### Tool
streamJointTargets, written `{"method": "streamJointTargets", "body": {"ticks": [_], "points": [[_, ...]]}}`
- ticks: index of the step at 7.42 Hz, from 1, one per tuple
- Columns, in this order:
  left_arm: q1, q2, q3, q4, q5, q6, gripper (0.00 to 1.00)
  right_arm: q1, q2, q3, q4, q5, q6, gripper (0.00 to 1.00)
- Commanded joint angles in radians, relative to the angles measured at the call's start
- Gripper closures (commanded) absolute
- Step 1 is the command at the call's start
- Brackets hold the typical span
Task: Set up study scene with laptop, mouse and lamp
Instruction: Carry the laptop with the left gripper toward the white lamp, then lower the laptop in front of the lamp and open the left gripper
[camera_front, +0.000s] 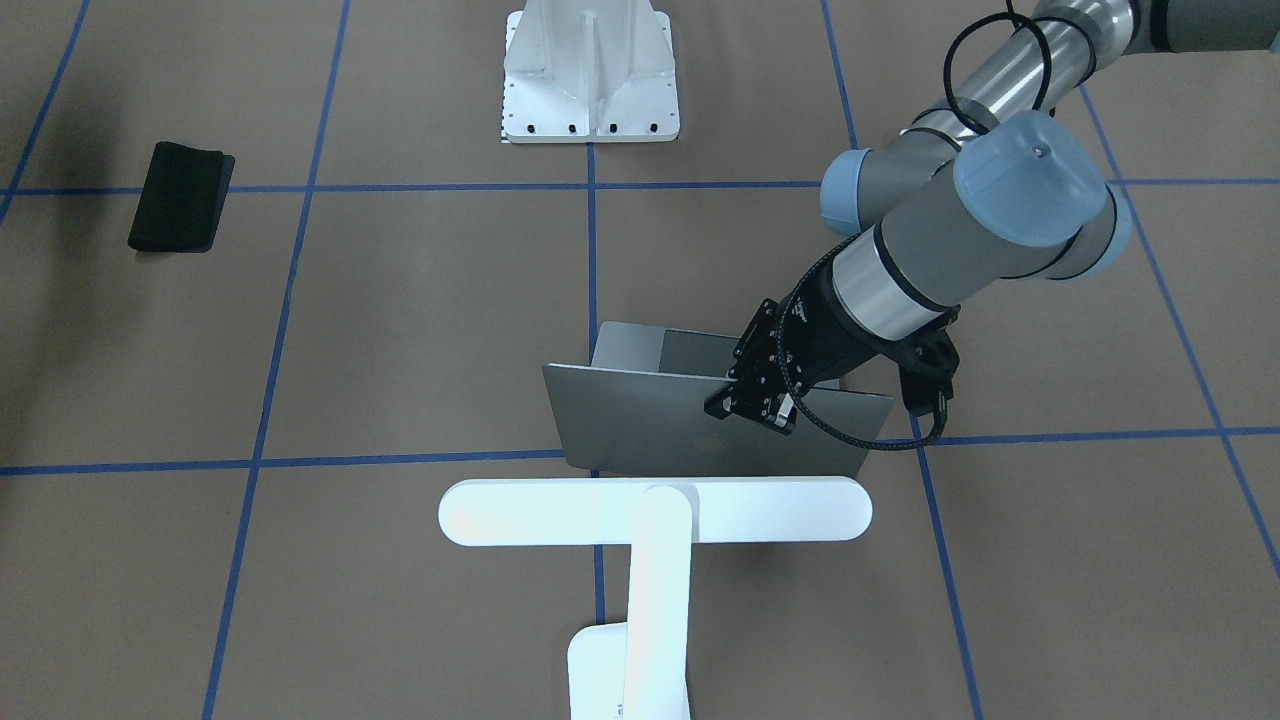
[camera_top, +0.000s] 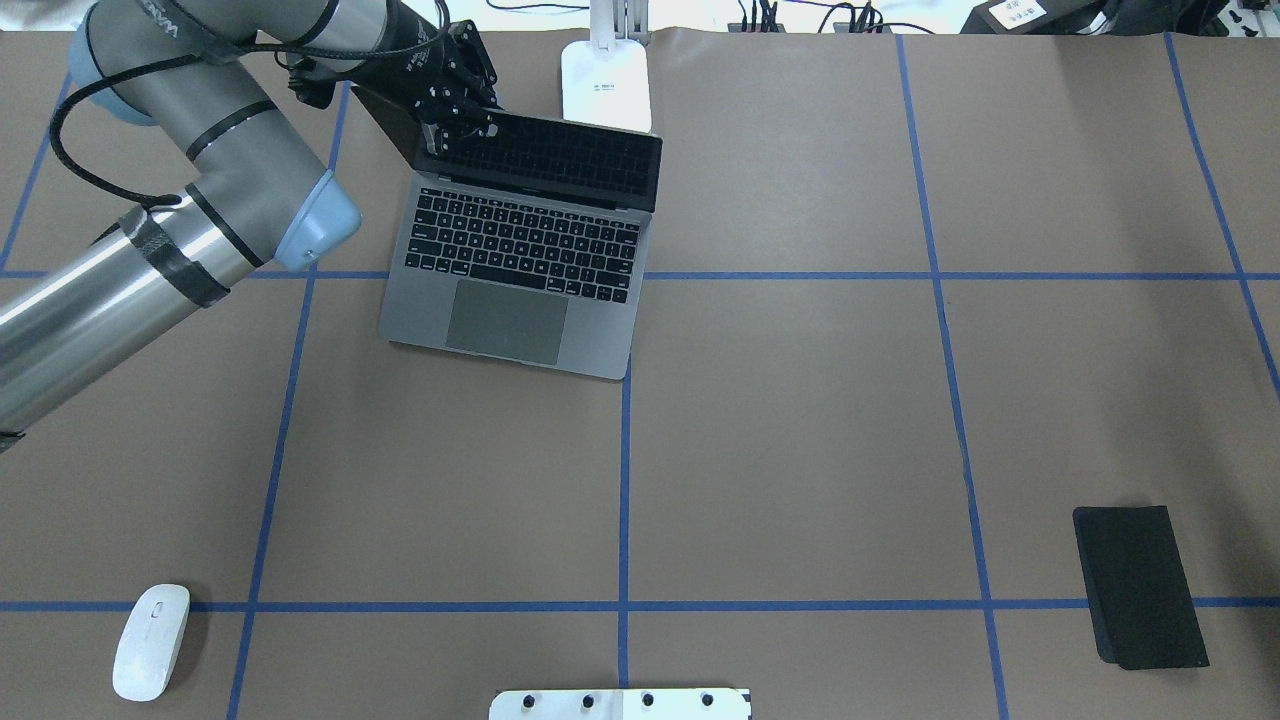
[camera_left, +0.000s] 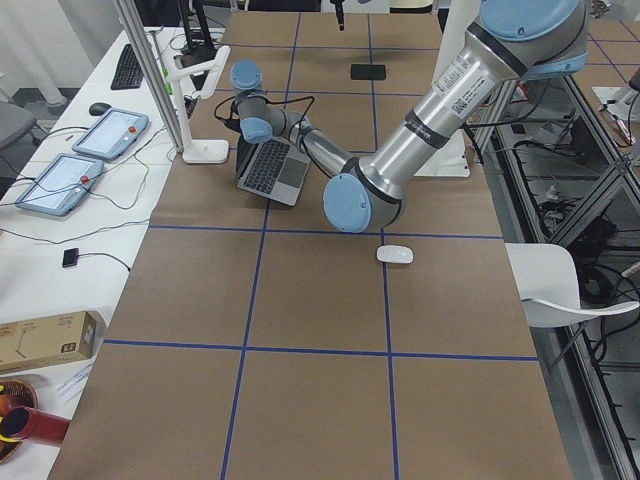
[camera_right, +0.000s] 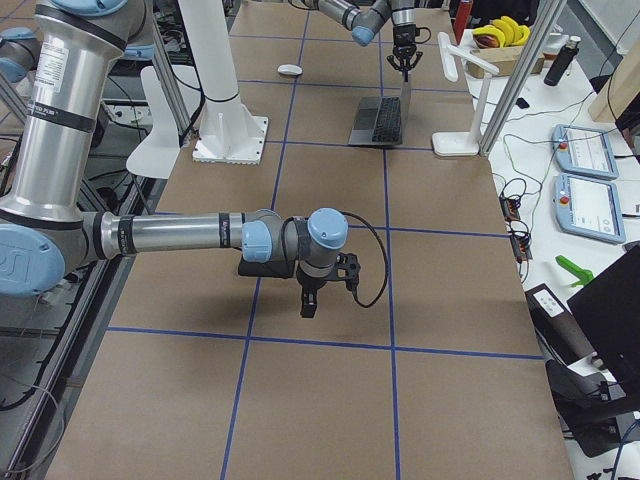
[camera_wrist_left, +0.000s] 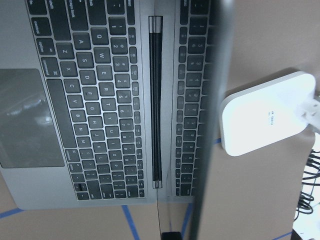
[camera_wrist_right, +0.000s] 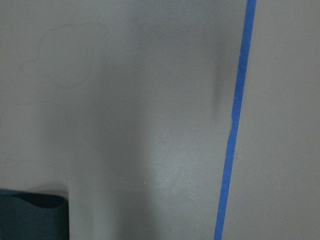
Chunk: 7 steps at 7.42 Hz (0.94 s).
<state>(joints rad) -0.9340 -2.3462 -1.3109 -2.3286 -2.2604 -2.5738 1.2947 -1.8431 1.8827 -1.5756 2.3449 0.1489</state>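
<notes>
The left gripper (camera_front: 750, 405) is pinching the lid edge of the thin space-grey metal laptop (camera_top: 520, 250), apparently setting its screen angle just beside the white T-shaped desk lamp (camera_front: 655, 510); the right gripper is open and empty above the table.

lamp (camera_top: 605, 85) just behind laptop (camera_top: 520, 250) lid, bare table (camera_top: 800, 450) between laptop and mouse (camera_top: 150, 640)

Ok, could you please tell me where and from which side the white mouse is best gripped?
The mouse lies flat on the table, a low glossy oval with a domed top, so a sideways approach finds little to catch. Probably best to grip across its narrow width, a finger on each long side near the middle, coming straight down.
</notes>
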Motion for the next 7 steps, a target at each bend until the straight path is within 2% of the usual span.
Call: {"method": "streamJointTargets", "body": {"ticks": [1, 4, 7], "points": [[0.006, -0.034, 0.077, -0.072, 0.083, -0.005, 1.00, 0.000, 0.001, -0.007, 0.000, 0.002, 0.000, 0.00], [0.090, -0.087, 0.101, -0.089, 0.203, -0.095, 1.00, -0.002, 0.002, -0.011, 0.000, 0.007, 0.000, 0.00], [0.181, -0.094, 0.102, -0.109, 0.332, -0.147, 1.00, -0.002, 0.002, -0.011, 0.000, 0.004, 0.000, 0.00]]}}
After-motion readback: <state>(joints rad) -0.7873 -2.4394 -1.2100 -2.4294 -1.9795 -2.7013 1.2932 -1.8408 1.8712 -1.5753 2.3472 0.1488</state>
